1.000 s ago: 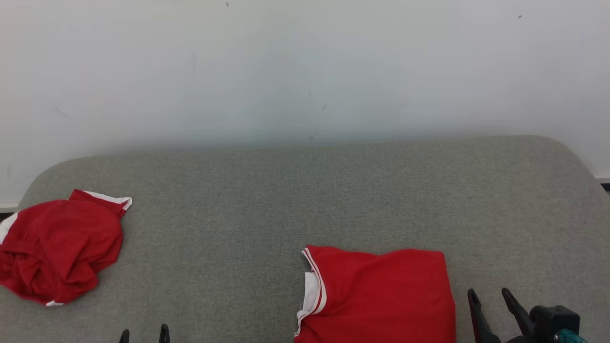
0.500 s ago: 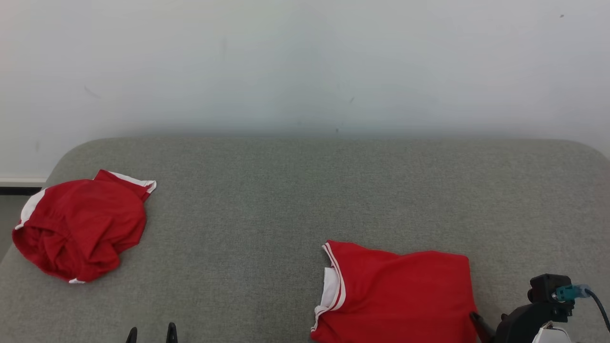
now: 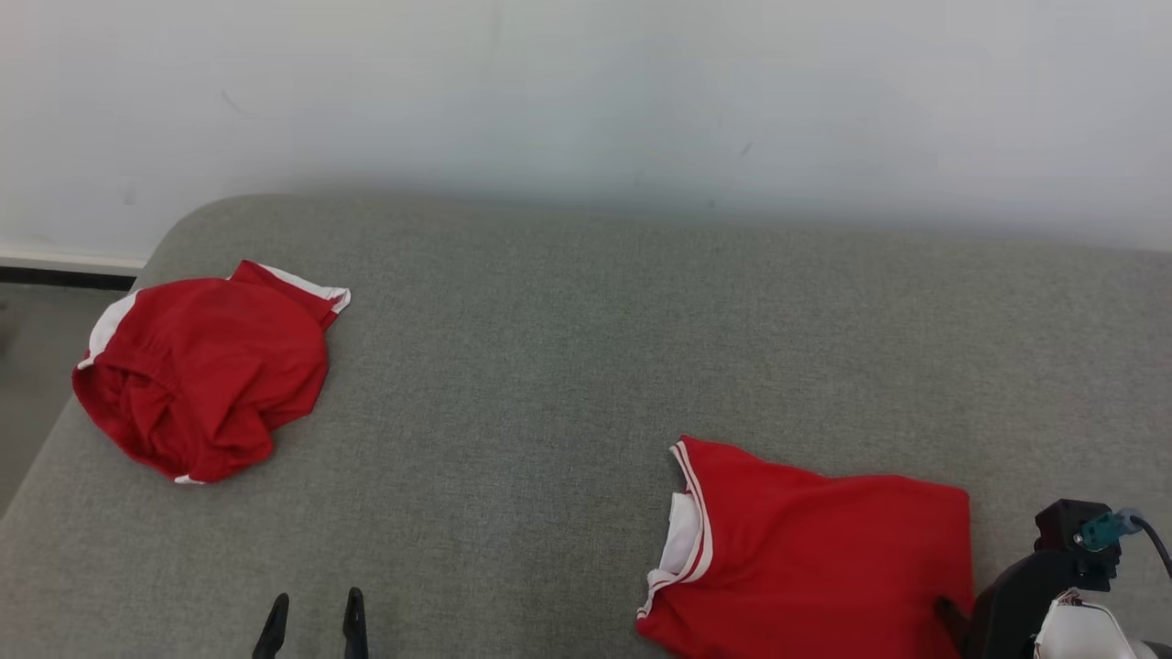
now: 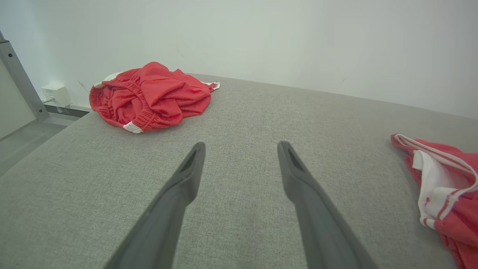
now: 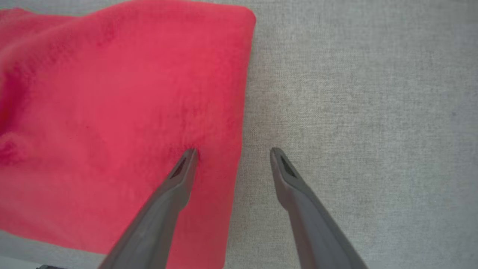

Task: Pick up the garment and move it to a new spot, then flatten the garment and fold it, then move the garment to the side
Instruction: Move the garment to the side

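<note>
With a folded red garment apparently set aside at 4 o'clock on the bench, right fingers and left fingers gape wide and empty, while the crumpled garment at 10 o'clock likely needs a long reach next.

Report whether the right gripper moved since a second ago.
Yes. Against the folded red shirt, the right gripper has shifted left: earlier clear of the shirt's right edge, it now straddles that edge, jaws open.
</note>
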Available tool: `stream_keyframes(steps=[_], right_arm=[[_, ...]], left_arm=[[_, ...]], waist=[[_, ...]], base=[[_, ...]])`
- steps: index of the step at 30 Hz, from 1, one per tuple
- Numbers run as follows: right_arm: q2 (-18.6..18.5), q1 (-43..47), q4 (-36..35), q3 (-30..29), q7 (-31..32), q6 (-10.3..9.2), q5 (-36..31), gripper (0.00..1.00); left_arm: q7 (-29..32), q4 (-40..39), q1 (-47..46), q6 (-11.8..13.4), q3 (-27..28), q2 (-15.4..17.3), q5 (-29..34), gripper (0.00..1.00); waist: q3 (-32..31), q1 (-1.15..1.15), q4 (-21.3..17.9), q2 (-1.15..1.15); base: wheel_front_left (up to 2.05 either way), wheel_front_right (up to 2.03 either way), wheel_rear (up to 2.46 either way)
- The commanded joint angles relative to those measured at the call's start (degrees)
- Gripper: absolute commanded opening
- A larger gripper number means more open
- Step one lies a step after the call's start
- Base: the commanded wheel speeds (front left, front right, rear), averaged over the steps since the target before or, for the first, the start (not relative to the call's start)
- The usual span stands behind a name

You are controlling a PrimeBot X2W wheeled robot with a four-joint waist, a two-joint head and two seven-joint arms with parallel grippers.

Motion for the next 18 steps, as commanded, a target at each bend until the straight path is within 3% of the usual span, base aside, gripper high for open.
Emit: stream_keyframes(steps=[1, 8, 10, 11, 12, 13, 18], right_arm=[[0.27, -0.65, 0.72, -0.27, 0.42, -0.13, -0.8, 1.0], [0.08, -2.46, 5.15, 0.24, 2.2, -0.13, -0.93, 1.0], [-0.29, -2.78, 6.33, 0.94, 2.87, -0.13, -1.18, 0.4], [-0.65, -2.86, 6.72, 1.5, 3.13, -0.13, -1.21, 0.17], [-0.65, -2.86, 6.72, 1.5, 3.13, -0.13, -1.21, 0.17], [-1.08, -3.04, 6.9, 2.01, 3.12, -0.13, -1.27, 0.0], [-4.71, -5.5, 5.54, 4.06, 1.7, -0.18, -1.58, 0.0]], left_arm=[[-0.16, -0.18, -0.93, -0.21, -0.1, -0.08, 0.19, 1.0], [-0.16, -0.4, -2.29, -0.27, -0.41, -0.08, 0.16, 1.0], [-0.16, -0.36, -2.52, -0.26, -0.64, -0.08, -0.05, 1.0], [-0.16, -0.3, -2.67, -0.28, -0.83, -0.08, -0.15, 1.0], [-0.16, -0.3, -2.67, -0.28, -0.83, -0.08, -0.15, 1.0], [-0.16, -0.34, -2.88, -0.23, -0.94, -0.07, -0.22, 1.0], [-0.16, -0.56, -3.45, 0.01, -1.49, -0.08, -0.53, 1.0]], waist=[[2.11, 0.0, 1.51, 0.0], [4.7, 0.0, 2.03, 0.0], [5.3, 0.0, 2.01, 0.0], [5.56, 0.0, 2.0, 0.0], [5.56, 0.0, 2.0, 0.0], [5.83, 0.0, 1.96, 0.0], [6.56, 0.0, 1.38, 0.0]], base=[[0.0, 0.0, 0.0], [0.0, 0.0, 0.0], [0.0, 0.0, 0.0], [0.0, 0.0, 0.0], [0.0, 0.0, 0.0], [0.0, 0.0, 0.0], [0.0, 0.0, 0.0]])
